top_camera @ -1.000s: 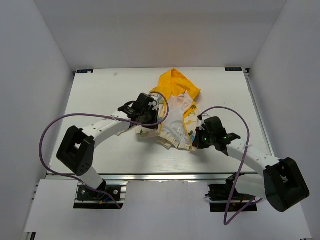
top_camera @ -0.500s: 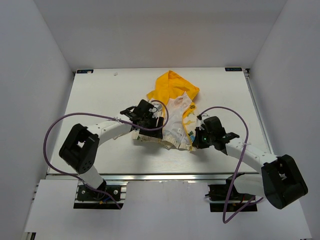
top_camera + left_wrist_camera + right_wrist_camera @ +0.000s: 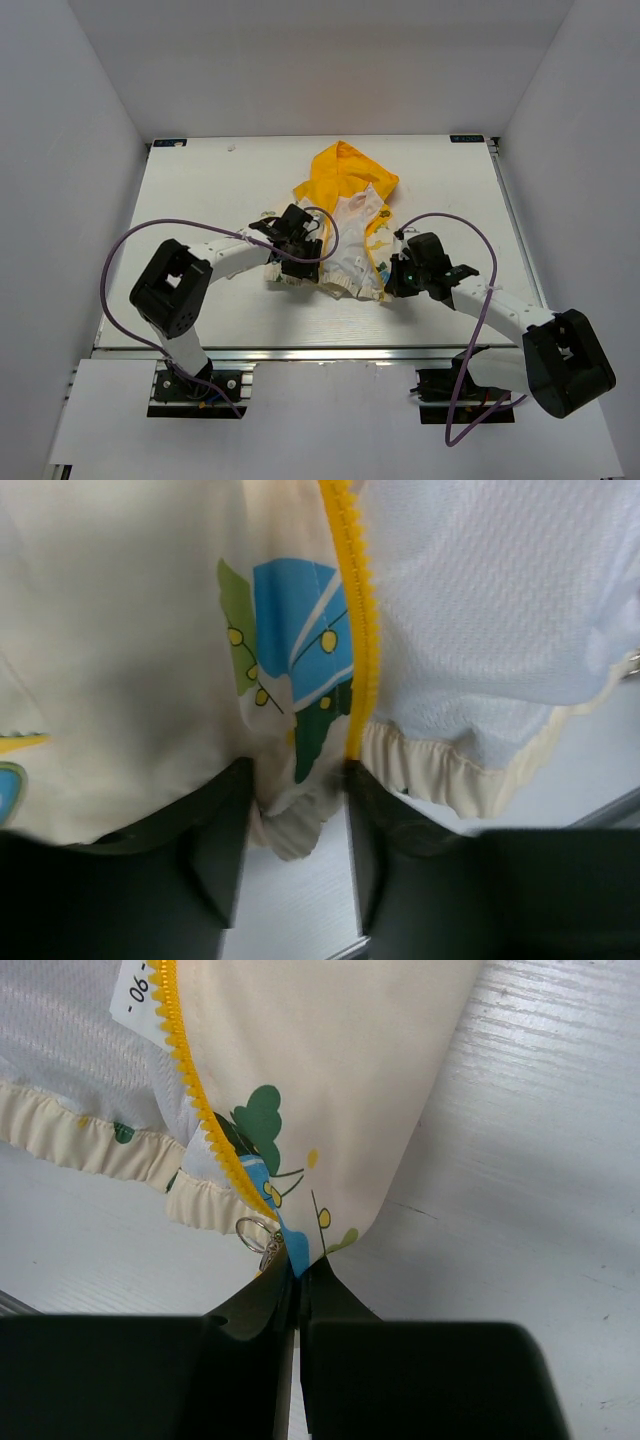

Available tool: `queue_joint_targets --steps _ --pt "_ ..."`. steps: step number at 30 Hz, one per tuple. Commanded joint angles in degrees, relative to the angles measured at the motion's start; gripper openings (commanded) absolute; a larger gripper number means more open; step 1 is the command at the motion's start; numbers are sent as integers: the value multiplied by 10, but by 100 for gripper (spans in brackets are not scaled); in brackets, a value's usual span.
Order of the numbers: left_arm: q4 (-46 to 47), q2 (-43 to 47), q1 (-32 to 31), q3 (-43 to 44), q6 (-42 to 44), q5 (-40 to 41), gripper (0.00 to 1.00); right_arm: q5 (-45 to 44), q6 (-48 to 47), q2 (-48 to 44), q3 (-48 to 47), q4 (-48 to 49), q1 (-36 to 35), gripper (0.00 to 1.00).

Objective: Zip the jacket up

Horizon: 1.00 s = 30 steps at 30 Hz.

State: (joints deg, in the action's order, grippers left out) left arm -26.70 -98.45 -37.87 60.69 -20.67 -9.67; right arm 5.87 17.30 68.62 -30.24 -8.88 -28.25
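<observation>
The jacket (image 3: 345, 215) lies open at mid table, yellow hood (image 3: 345, 172) toward the far side and white lining up. My left gripper (image 3: 297, 268) is at its near left hem. In the left wrist view the fingers (image 3: 215, 850) stand apart, with the cream hem corner (image 3: 295, 825) and the end of the yellow zipper trim (image 3: 352, 610) hanging between them. My right gripper (image 3: 388, 283) is at the near right corner. In the right wrist view it (image 3: 298, 1272) is shut on the printed bottom corner (image 3: 300, 1245), just beside the metal zipper pull ring (image 3: 255, 1228).
White table (image 3: 200, 190) inside a white-walled booth. Purple cables loop over both arms, one (image 3: 120, 260) at the left and one (image 3: 470, 225) at the right. Table rails run along the near edge (image 3: 320, 352).
My left gripper has opened, letting go of the left flap, and moved nearer, down to the hem. The jacket has settled flatter. The right gripper keeps its grip.
</observation>
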Motion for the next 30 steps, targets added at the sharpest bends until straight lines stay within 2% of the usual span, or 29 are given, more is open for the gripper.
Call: queue_joint_targets --steps 1,4,8,11,16,23,27,30 --pt "5 -8 -9 15 -6 21 49 -7 -6 -10 -18 20 2 0" --pt "3 -13 -9 18 -6 27 41 -9 -5 -12 -17 21 1 0" --pt "7 -9 -9 17 -10 28 15 -10 -6 -16 -16 20 1 0" --pt "9 5 -9 18 -12 30 0 -4 -6 -19 -18 21 1 0" --pt "10 53 -9 25 -7 26 0 38 -20 -47 -34 30 2 0" --pt "45 133 -9 39 4 -25 0 121 -31 -84 -68 79 1 0" --pt "94 172 -9 37 10 -66 0 163 -29 -82 -79 127 1 0" --pt "174 187 -9 27 10 -140 0 196 -28 -82 -78 184 1 0"
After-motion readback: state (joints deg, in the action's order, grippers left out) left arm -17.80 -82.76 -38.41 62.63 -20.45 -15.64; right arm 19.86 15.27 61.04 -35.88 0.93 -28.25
